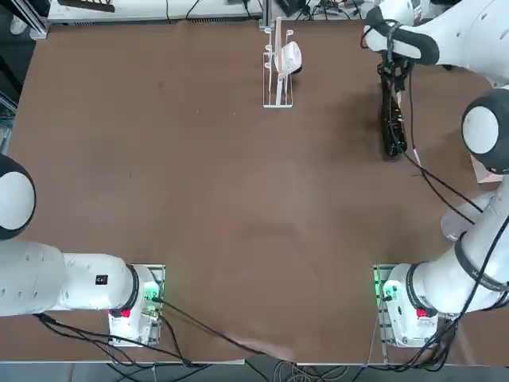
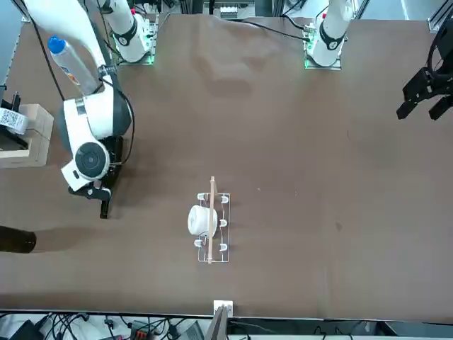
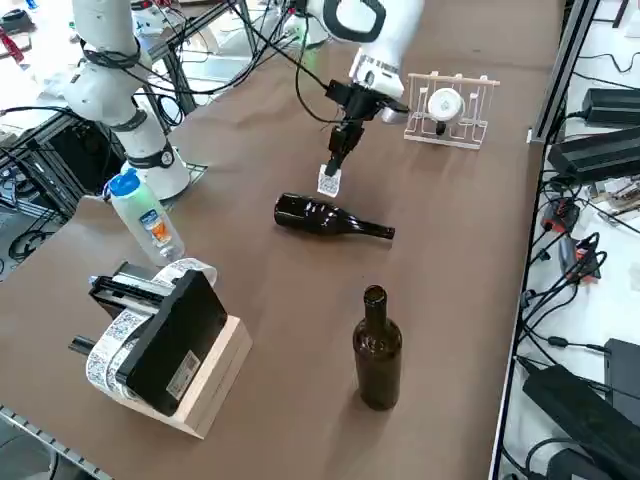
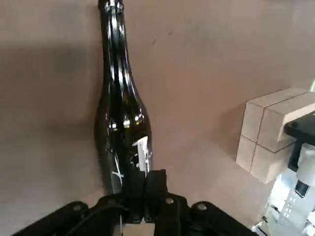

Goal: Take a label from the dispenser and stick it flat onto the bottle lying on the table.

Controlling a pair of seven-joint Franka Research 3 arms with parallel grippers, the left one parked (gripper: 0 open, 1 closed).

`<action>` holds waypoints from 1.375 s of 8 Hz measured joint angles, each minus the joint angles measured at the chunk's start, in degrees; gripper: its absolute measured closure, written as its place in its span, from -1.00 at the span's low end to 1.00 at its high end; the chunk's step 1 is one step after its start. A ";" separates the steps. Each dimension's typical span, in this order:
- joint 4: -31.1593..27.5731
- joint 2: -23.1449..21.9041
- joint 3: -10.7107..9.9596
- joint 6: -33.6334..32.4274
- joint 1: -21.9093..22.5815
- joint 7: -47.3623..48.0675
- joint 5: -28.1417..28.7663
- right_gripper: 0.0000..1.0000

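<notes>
1. The slim, nearly black glass bottle (image 3: 320, 216) lies on its side on the brown table (image 1: 199, 199), at the working arm's side and toward the far edge from the bases.
2. In the top view its long axis runs base-to-far-edge; the thin neck points away from the robot's bases, the thick base toward them.
3. The right gripper (image 3: 333, 166) hangs just above the bottle's body, fingers pressed together, pinching the small white rectangular label (image 3: 328, 181) (it dangles below the tips, just over the glass).
4. The narrow clear-and-white frame dispenser with a white roll (image 1: 279, 65) stands well apart, mid-table at the far edge.
</notes>
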 joint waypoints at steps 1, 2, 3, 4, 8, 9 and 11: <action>-0.13 -0.08 -0.01 -1.54 -0.06 -1.04 0.73 0.97; -0.48 -0.24 -0.01 -2.49 -0.05 -1.36 1.13 0.97; -1.60 -0.69 -0.02 -2.73 -0.19 -1.41 1.36 0.97; -3.30 -1.65 -0.03 -2.71 -0.71 -1.70 1.56 0.97; -12.75 -7.25 -0.12 2.91 -2.72 -2.44 2.23 0.97; -13.80 -7.80 -0.12 4.00 -2.95 -2.47 2.54 0.97; -14.48 -7.78 -0.11 5.39 -2.99 -2.48 2.86 0.97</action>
